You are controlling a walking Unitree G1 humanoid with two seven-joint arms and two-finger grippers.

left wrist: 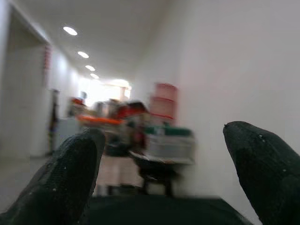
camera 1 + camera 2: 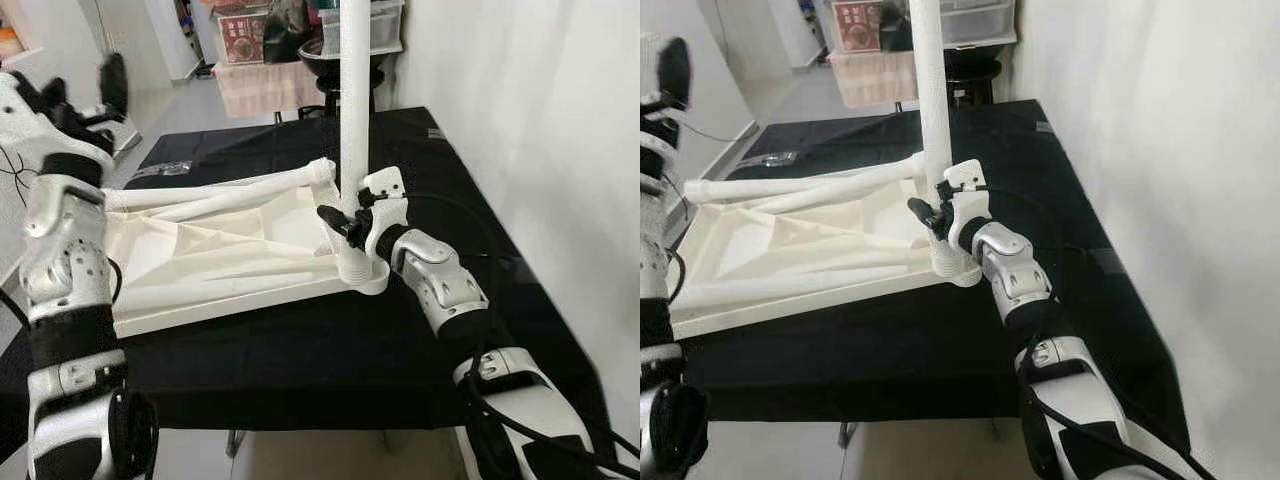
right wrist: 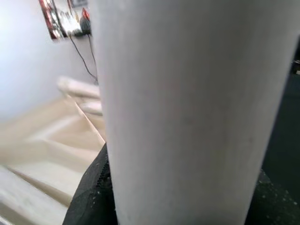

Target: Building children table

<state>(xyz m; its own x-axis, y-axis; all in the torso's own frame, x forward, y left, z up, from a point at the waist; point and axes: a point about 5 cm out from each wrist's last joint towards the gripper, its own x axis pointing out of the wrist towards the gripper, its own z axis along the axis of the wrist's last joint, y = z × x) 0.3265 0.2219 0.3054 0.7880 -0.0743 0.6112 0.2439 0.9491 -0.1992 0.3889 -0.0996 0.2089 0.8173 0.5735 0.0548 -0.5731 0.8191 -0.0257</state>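
Note:
A white children's table top [image 2: 215,262] lies upside down on the black-covered table [image 2: 300,350]. One white leg [image 2: 354,100] is held upright at the corner socket [image 2: 362,272] nearest my right arm. My right gripper [image 2: 350,222] is shut on this leg just above the socket; in the right wrist view the leg [image 3: 187,103] sits between the black fingers [image 3: 91,187]. Three loose legs [image 2: 225,190] [image 2: 230,285] lie across the underside. My left gripper [image 1: 164,140] is raised off to the left of the table, open and holding nothing.
A white wall [image 2: 540,120] runs close along the table's right side. Behind the table stand a black stool [image 2: 335,62], a small cloth-covered table [image 2: 262,88] and storage boxes [image 2: 385,25]. A clear plastic bag [image 2: 170,168] lies at the table's far left.

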